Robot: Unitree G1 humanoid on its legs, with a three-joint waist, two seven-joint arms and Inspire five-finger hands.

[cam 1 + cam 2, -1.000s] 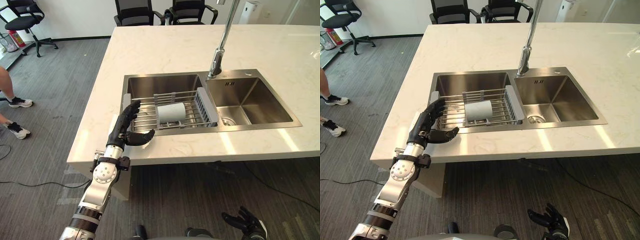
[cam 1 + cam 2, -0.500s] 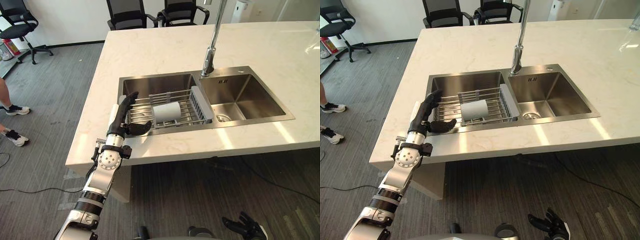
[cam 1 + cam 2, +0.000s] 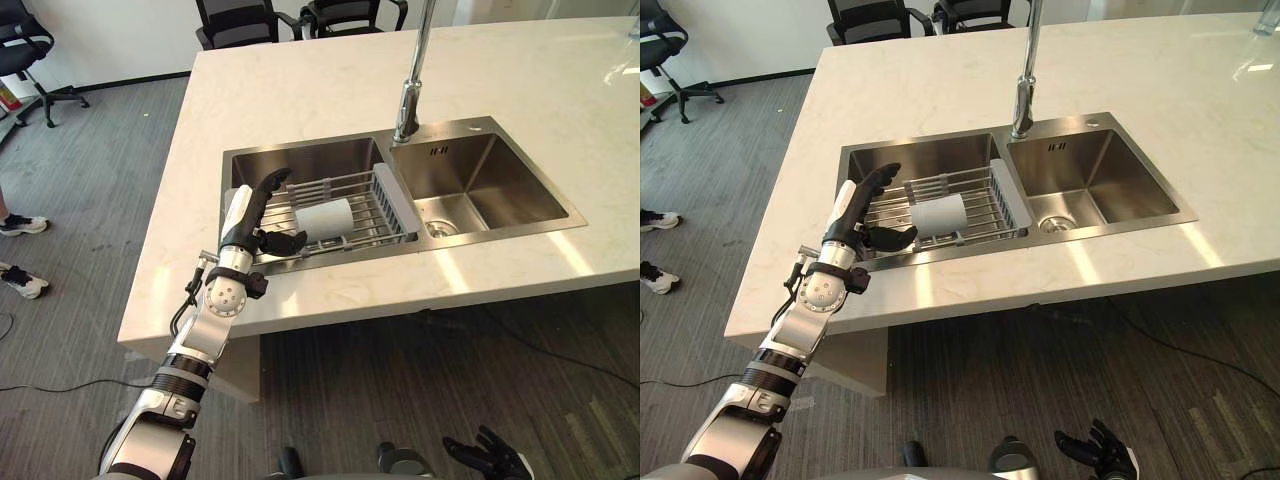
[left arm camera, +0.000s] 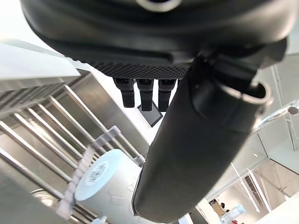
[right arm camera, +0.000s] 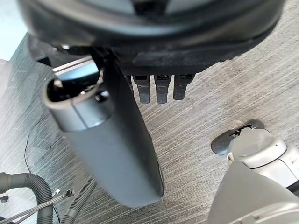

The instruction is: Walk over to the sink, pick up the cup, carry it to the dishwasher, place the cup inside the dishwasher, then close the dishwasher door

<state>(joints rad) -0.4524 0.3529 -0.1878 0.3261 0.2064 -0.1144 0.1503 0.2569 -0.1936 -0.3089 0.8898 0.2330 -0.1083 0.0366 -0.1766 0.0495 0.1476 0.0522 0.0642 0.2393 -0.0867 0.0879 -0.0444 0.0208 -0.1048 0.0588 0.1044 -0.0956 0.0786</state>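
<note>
A pale cup (image 3: 324, 217) lies on its side on a wire rack (image 3: 372, 205) across the left basin of the steel sink (image 3: 300, 165). My left hand (image 3: 252, 215) hovers open over the rack's left end, fingers straight, thumb reaching toward the cup without touching it. In the left wrist view the cup (image 4: 100, 182) shows past the thumb (image 4: 187, 154). My right hand (image 3: 490, 456) hangs low over the floor, open, its fingers (image 5: 159, 86) straight.
A tall faucet (image 3: 410, 90) rises behind the divider, and the right basin (image 3: 480, 190) has a drain. The white counter (image 3: 300, 80) surrounds the sink. Office chairs (image 3: 235, 15) stand beyond it. A person's shoes (image 3: 20, 280) are on the grey floor at left.
The camera has come closer and shifted, so the sink sits nearer. My left hand has advanced over the rack, its thumb now close to the cup.
</note>
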